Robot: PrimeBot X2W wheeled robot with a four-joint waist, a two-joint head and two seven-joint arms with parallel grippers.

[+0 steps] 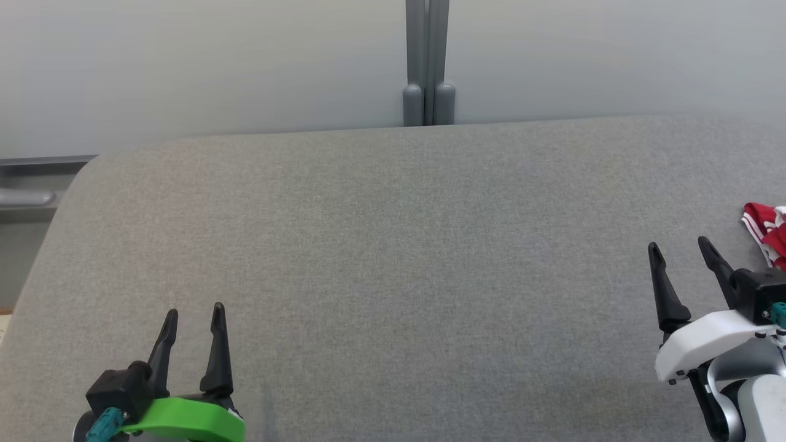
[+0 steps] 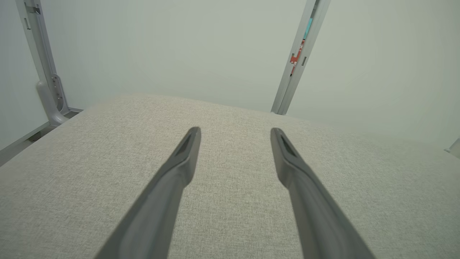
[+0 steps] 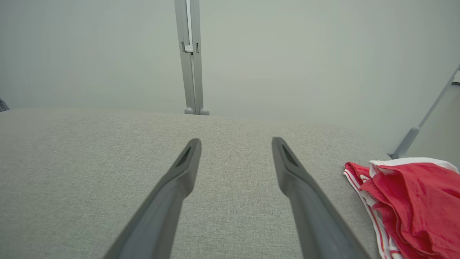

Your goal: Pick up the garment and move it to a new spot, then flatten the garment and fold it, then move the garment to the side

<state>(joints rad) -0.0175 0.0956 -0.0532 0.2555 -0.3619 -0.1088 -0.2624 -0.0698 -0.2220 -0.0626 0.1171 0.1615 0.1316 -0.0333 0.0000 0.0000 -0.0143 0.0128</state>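
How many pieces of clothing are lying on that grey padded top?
1. A crumpled red-and-white garment lies at the far right edge of the padded top, beside the open right pincer, untouched. The head view cuts it off, so more could lie beyond.

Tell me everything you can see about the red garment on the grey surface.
The garment is red with white bands along its edges, and looks like a thin, light fabric. It lies crumpled in loose folds on the grey fabric-covered surface, near that surface's right end. Part of it runs out of frame, so its type cannot be told. What shows of it touches only the surface; the open right tool is just left of it, apart.
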